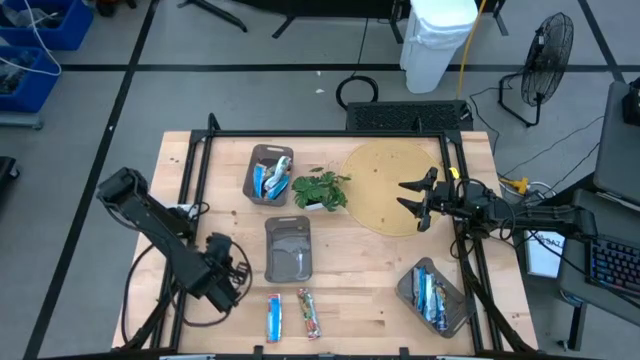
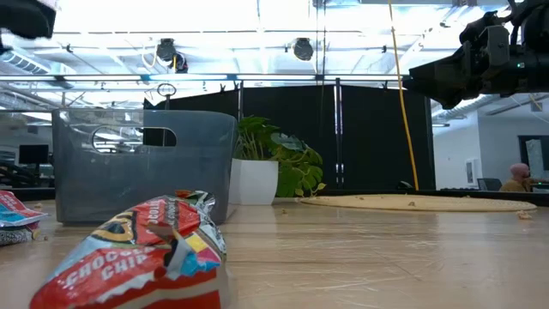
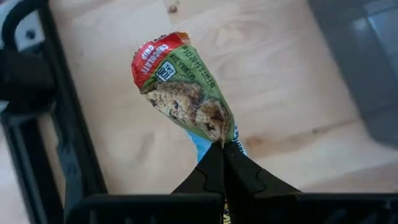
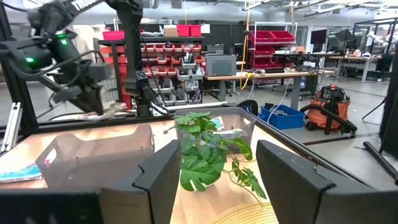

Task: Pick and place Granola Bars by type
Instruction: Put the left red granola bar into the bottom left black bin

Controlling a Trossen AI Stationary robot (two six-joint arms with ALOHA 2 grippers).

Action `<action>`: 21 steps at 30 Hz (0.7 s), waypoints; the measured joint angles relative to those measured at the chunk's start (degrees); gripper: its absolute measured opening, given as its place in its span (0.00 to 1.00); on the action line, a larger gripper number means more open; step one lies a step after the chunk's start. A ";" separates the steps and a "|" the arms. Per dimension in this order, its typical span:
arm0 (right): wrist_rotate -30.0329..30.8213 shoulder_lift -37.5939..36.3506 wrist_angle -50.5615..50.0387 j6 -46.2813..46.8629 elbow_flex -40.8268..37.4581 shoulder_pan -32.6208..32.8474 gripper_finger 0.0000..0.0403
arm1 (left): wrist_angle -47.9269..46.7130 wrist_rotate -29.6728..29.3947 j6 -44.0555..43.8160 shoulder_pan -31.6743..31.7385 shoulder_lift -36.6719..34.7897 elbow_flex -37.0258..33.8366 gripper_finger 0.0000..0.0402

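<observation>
A: From above, your wooden table point(image 1: 350, 270) carries three grey trays: one at the back point(image 1: 270, 173) with blue bars, a middle one point(image 1: 288, 249), and one at the front right point(image 1: 432, 294) with bars. A plant point(image 1: 320, 188) stands beside a round mat point(image 1: 395, 185).

B: And the loose bars?

A: A blue bar point(image 1: 274, 317) and a red bar point(image 1: 309, 313) lie side by side at the front edge. Your left gripper point(image 1: 228, 275) hangs left of the middle tray; your right gripper point(image 1: 418, 197) waits over the mat.

B: The low view?

A: The red bar point(image 2: 141, 253) fills the foreground.

B: Left wrist?

A: Fingers point(image 3: 208, 174) pinched tight on a green-and-red chocolate chip bar point(image 3: 183, 93), lifted off the wood.

B: Right wrist?

A: Fingers point(image 4: 163, 174) part open, holding nothing.
</observation>
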 joint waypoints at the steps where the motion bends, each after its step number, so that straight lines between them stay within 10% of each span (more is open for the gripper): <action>1: 0.00 0.00 0.00 0.00 0.00 0.00 0.50 | 1.45 -0.33 0.68 0.00 -1.24 -2.14 0.00; 11: 0.00 0.00 0.01 0.00 0.00 0.00 0.50 | 14.86 -3.06 3.34 0.00 -16.27 -24.00 0.00; 21: 0.00 0.00 0.00 0.00 0.00 0.00 0.50 | 19.62 -9.09 8.63 0.22 -21.29 -27.72 0.00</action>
